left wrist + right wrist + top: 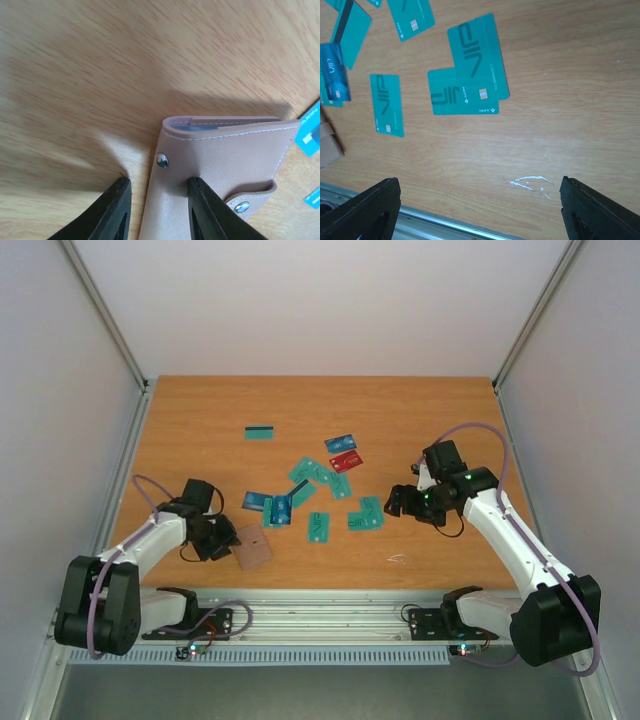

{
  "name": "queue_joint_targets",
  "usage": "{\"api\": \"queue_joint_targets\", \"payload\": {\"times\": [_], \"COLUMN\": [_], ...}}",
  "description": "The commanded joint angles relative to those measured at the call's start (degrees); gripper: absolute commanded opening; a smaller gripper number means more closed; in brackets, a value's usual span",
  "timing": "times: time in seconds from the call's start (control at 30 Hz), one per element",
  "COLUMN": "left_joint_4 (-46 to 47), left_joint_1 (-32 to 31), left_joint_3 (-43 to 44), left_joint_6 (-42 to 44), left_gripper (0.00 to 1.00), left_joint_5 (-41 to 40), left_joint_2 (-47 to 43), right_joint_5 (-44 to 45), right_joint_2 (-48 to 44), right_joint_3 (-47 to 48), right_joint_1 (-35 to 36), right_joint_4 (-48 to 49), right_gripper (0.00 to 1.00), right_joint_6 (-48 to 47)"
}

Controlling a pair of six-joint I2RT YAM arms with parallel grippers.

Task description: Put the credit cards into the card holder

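The card holder lies flat on the table near the front edge, left of centre, with its long axis tilted a little off the table's depth. In the left wrist view the card holder shows its mouth on the side away from the claw, with a bluish sliver inside it. Two snap studs sit near the claw.

The left claw is right at the holder's left side. Up close the left claw is narrowly parted. One finger stands over the holder and the other over bare wood, so the holder's edge sits in the gap. I cannot tell whether that finger is pressing down.

The credit cards are scattered flat from the holder's right out toward the middle of the table. The right claw hovers at their right end. The right claw is spread wide and holds nothing.

A pair of teal cards, overlapped in an L, lies just ahead of the right claw. A single teal card lies further toward the holder. A white smear marks the wood near the fingers.

The overlapped pair looks like the right arm's nearest pick. Carrying it means crossing leftward to the holder, whose mouth faces away from the left claw, so the left arm seems placed to steady it.
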Motion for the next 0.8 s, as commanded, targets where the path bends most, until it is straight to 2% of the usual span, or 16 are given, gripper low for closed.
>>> {"api": "queue_joint_targets", "payload": {"times": [0.0,0.2,0.37,0.5,0.77], "left_joint_4": [3.84,9.22,13.64,14.51,11.79], "left_joint_1": [-2.18,-3.47,-3.74,-4.34,-4.72], "left_joint_3": [-2.74,-5.01,-5.92,-6.17,-5.71], "left_joint_6": [1.85,1.99,2.36,3.07,5.44], "left_gripper": [0.33,0.29,0.16,0.01,0.00], "left_joint_5": [-0.19,0.44,1.83,1.95,3.77], "left_joint_2": [-1.26,-1.67,-1.87,-4.08,-11.93], "right_joint_5": [-0.48,-0.45,-0.15,-1.07,-7.01], "right_joint_2": [-0.40,0.25,0.06,-0.03,-0.07], "right_joint_3": [-0.52,0.82,1.07,0.98,2.04], "right_joint_1": [0.50,0.60,0.68,1.39,4.40], "right_joint_4": [0.99,0.37,-0.61,-0.79,1.34], "right_gripper": [0.88,0.88,0.88,0.88,0.86], "right_joint_6": [1.30,1.54,1.13,0.72,-0.48]}}
